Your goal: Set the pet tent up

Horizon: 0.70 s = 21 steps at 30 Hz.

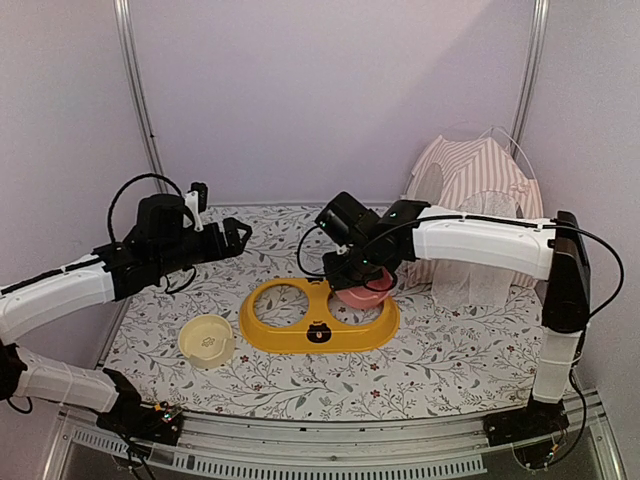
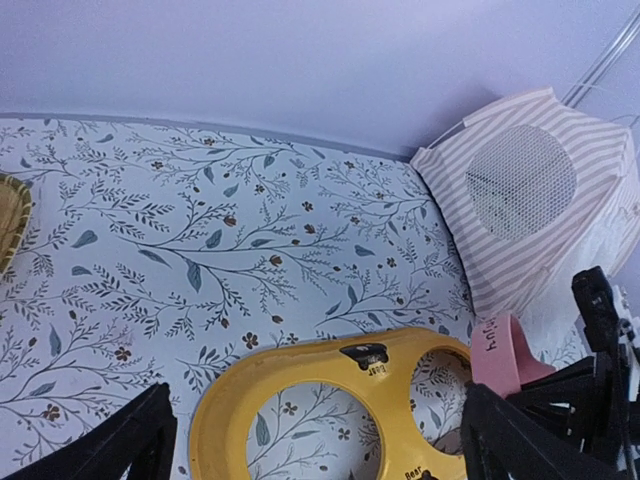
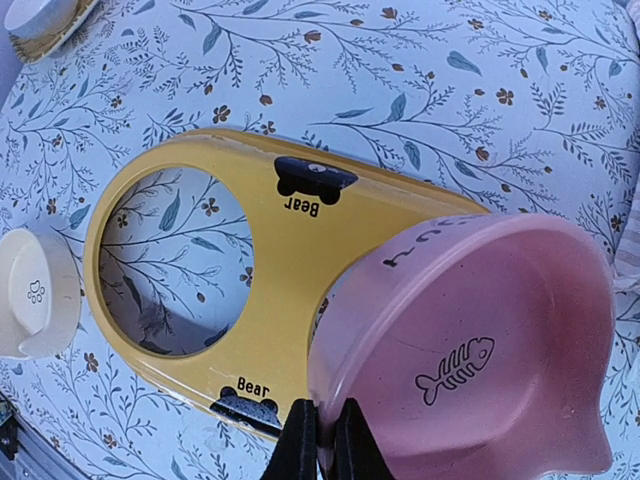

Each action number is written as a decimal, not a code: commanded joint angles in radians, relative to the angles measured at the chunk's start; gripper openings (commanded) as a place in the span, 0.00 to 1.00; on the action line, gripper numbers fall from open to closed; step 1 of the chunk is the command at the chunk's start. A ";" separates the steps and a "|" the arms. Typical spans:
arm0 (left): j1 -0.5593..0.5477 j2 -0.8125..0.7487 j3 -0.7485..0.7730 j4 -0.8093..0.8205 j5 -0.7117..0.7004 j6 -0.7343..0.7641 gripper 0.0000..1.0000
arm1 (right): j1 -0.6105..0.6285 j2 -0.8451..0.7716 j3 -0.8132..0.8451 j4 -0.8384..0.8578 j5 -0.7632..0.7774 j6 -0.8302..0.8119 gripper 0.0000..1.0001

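The pet tent [image 1: 470, 180], pink-and-white striped with a round mesh window, stands at the back right corner against the wall; it also shows in the left wrist view [image 2: 540, 200]. My right gripper [image 1: 352, 283] hovers in front of it, over the right hole of a yellow two-hole bowl stand [image 1: 318, 322]. That gripper [image 3: 325, 440] is shut on the rim of a pink bowl [image 3: 480, 340] with a fishbone mark, held tilted. My left gripper [image 1: 235, 235] hangs open and holds nothing above the mat's left half, well away from the tent.
A cream bowl [image 1: 207, 340] with a paw print sits on the floral mat [image 1: 440, 350] left of the stand. Another bowl [image 3: 40, 20] lies at the mat's far left. Walls close the back and both sides.
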 commanded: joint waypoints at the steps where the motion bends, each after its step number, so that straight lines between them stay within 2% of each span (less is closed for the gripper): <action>1: 0.058 -0.036 -0.043 -0.009 0.073 -0.052 0.99 | 0.006 0.081 0.087 0.053 0.053 -0.088 0.00; 7: 0.093 -0.069 -0.069 -0.019 0.094 -0.056 0.99 | 0.007 0.152 0.110 0.056 0.077 -0.120 0.00; 21: 0.127 -0.062 -0.065 -0.022 0.130 -0.055 1.00 | 0.037 0.199 0.128 0.000 0.090 -0.111 0.00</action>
